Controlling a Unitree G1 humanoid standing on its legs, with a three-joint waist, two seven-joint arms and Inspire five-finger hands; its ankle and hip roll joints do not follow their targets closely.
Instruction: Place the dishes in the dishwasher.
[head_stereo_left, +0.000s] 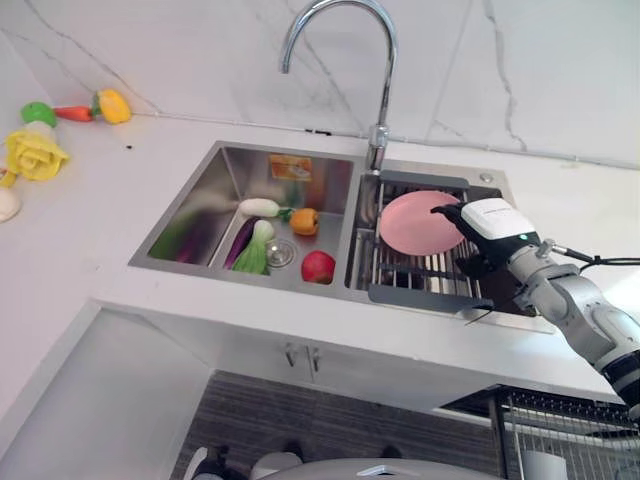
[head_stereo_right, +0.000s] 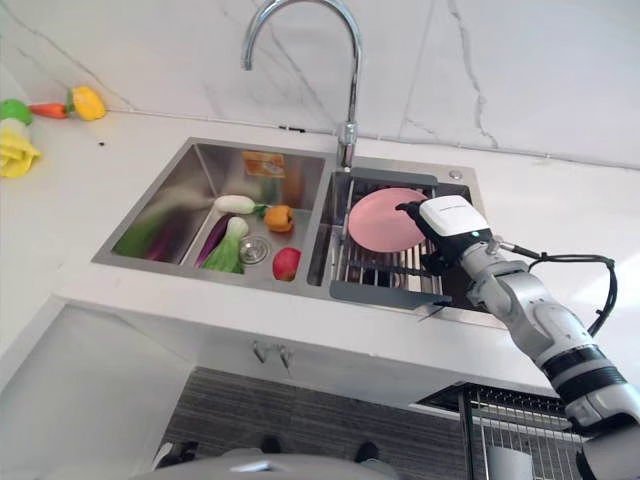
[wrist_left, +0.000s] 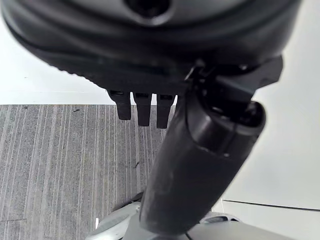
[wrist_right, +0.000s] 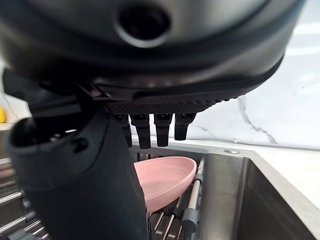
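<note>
A pink plate (head_stereo_left: 415, 222) leans tilted on the metal drying rack (head_stereo_left: 420, 275) in the sink's right basin. My right hand (head_stereo_left: 490, 225), with its white cover on the back, hangs over the rack at the plate's right rim. In the right wrist view the pink plate (wrist_right: 165, 180) lies just past the straight fingers (wrist_right: 155, 127) and the thumb (wrist_right: 75, 190), which are not closed on it. My left hand (wrist_left: 150, 40) hangs low over the striped floor, fingers (wrist_left: 144, 107) straight and holding nothing.
The left basin holds toy food: a red apple (head_stereo_left: 318, 266), an orange pepper (head_stereo_left: 304, 221), greens (head_stereo_left: 255, 250) and a white radish (head_stereo_left: 258, 207). A tall faucet (head_stereo_left: 380, 100) stands behind the rack. A wire dishwasher rack (head_stereo_left: 560, 430) shows at lower right. Toy items (head_stereo_left: 35, 153) lie on the far-left counter.
</note>
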